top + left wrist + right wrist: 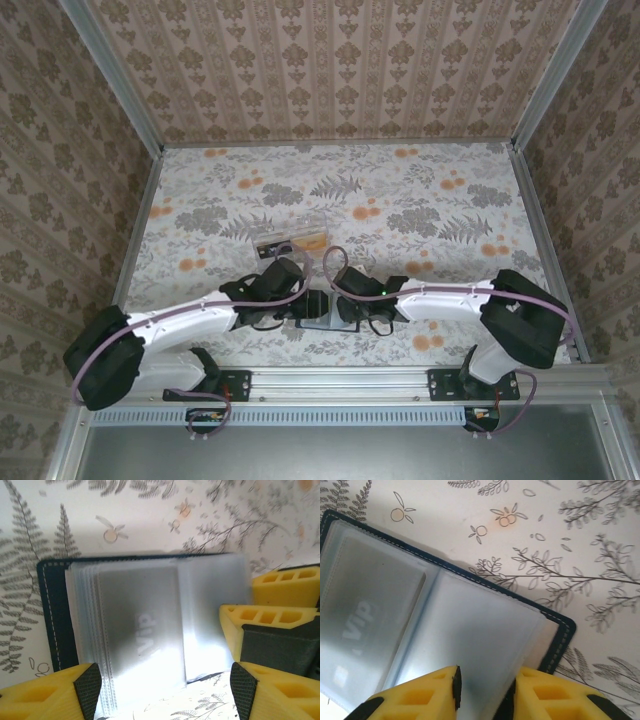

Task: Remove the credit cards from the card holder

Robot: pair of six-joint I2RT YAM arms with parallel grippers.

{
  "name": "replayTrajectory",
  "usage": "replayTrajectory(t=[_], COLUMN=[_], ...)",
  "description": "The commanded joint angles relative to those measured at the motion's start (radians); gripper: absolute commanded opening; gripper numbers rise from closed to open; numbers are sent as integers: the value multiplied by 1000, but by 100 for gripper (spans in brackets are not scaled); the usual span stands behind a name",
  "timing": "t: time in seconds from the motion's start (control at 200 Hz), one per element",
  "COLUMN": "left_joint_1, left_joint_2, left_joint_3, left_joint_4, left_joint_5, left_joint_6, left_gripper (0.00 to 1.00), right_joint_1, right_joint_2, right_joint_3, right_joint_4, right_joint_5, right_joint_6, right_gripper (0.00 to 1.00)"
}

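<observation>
Now, the left gripper point(166, 692) is held spread wide with nothing clasped, its yellow fingers set to either side of the clear sleeves of the card holder point(55, 610). The right gripper point(485, 687) is seen part open at the card holder, nothing pinched between its fingers. The card holder is laid open on the floral worktop point(400, 190), between the two wrists. A grey card point(142, 630) marked VIP is tucked inside a sleeve. A clear box point(290, 240) is seen just beyond, apart.
</observation>
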Motion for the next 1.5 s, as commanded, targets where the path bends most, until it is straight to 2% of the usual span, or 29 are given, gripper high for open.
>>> replayTrajectory(t=[0.0, 0.465, 0.87, 1.49], left_joint_1=[-6, -7, -9, -24], left_joint_2=[-20, 92, 127, 122], left_joint_3=[26, 30, 22, 37], left_joint_4=[-47, 33, 67, -9], left_joint_5=[-31, 18, 34, -12], left_joint_6=[29, 32, 23, 22], left_gripper=[72, 72, 72, 71], right_joint_1=[-2, -17, -17, -17], right_joint_2=[-61, 31, 32, 39], right_joint_3=[-22, -64, -61, -58], right_joint_4=[-65, 22, 23, 31], right_joint_5=[61, -2, -9, -12], right_joint_6=[8, 20, 20, 20], right_gripper=[34, 33, 34, 34])
